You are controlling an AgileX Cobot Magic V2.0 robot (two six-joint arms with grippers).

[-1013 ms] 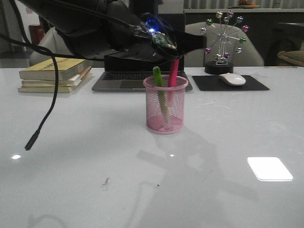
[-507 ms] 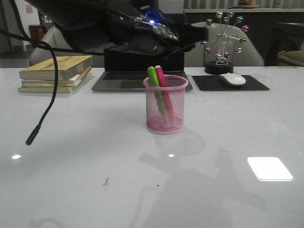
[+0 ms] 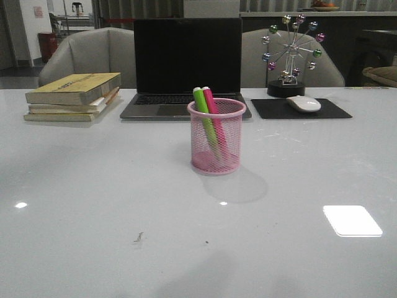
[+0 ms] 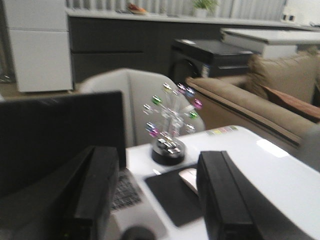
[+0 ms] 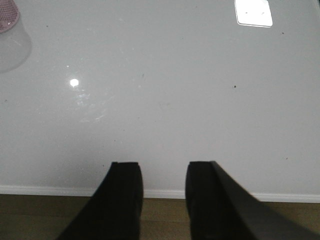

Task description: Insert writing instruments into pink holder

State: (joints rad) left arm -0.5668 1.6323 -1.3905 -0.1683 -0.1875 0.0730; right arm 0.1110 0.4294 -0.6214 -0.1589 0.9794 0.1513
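The pink wire-mesh holder (image 3: 216,144) stands upright mid-table in the front view. Inside it lean the lime green highlighter (image 3: 203,114) and the bright pink highlighter (image 3: 211,107), side by side, tops poking above the rim. No arm shows in the front view. My left gripper (image 4: 157,165) is open and empty, raised high and facing the laptop and mouse pad. My right gripper (image 5: 164,172) is open and empty over the table's near edge; a sliver of the holder (image 5: 7,14) shows at that view's corner.
A laptop (image 3: 185,65) stands behind the holder, with stacked books (image 3: 71,96) at the far left. A black mouse pad (image 3: 301,109) with a white mouse (image 3: 303,103) and a ferris-wheel ornament (image 3: 289,54) lie at the far right. Chairs stand behind the table.
The left arm let go of the pink highlighter, which dropped into the holder beside the green one. The arm then withdrew upward out of the front view.
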